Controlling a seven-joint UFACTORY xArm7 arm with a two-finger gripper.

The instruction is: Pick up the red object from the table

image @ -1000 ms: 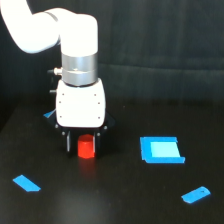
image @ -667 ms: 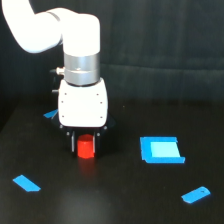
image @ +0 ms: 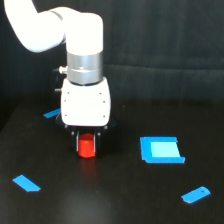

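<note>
Arm's white body hides most of the gripper [image: 87,141]; I see dark jaws either side of the red object [image: 87,146], can't tell if clamped. Obj low on counter [image: 110,200], under arm.

The top of the red object [image: 87,146] is visible below the white housing of the gripper [image: 86,143]. The dark jaws blend into the black desk [image: 115,200], so whether they touch the block cannot be told. A blue piece [image: 51,114] at middle left is partly covered by the housing. The arm [image: 40,27] runs off the frame's upper left edge.
</note>
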